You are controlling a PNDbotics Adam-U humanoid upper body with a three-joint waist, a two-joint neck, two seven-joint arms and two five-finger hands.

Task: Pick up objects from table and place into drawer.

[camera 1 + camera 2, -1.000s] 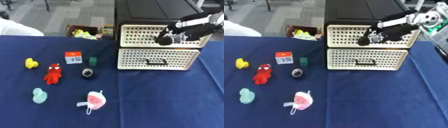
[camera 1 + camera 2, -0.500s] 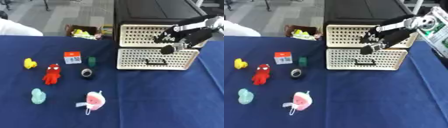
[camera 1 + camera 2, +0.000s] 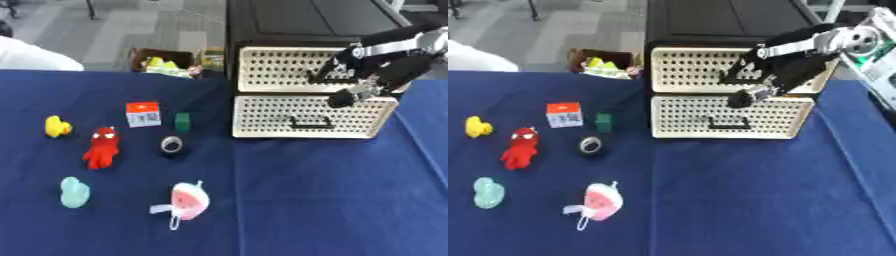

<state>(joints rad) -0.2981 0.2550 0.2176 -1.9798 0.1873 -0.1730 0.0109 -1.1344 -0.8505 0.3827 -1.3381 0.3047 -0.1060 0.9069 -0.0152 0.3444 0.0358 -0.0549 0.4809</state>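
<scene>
The drawer unit [image 3: 302, 90], a black cabinet with two cream perforated drawer fronts stacked one above the other, stands at the far side of the blue table [image 3: 332, 200], and in the left eye view I see both drawers closed or nearly so, the lower drawer [image 3: 306, 116] carrying a dark handle [image 3: 311, 122] at its middle. My right hand [image 3: 354, 90] comes in from the upper right and hangs in front of the drawer fronts, its fingers curled downward and holding nothing, the fingertips low over the top right edge of the lower drawer. Left of the unit the objects lie spread on the cloth: a yellow duck [image 3: 57, 126] farthest left, a red figure [image 3: 101, 147], a red and white box [image 3: 143, 114], a small green block [image 3: 182, 121], a dark ring [image 3: 171, 144], a pale teal toy [image 3: 74, 192] and a pink and white toy [image 3: 186, 201] nearest me. In the right eye view the same hand [image 3: 759, 80] shows against the seam between the two drawers, and a cardboard box of coloured things [image 3: 605, 62] stands on the floor beyond the table. My left hand appears in neither view.
</scene>
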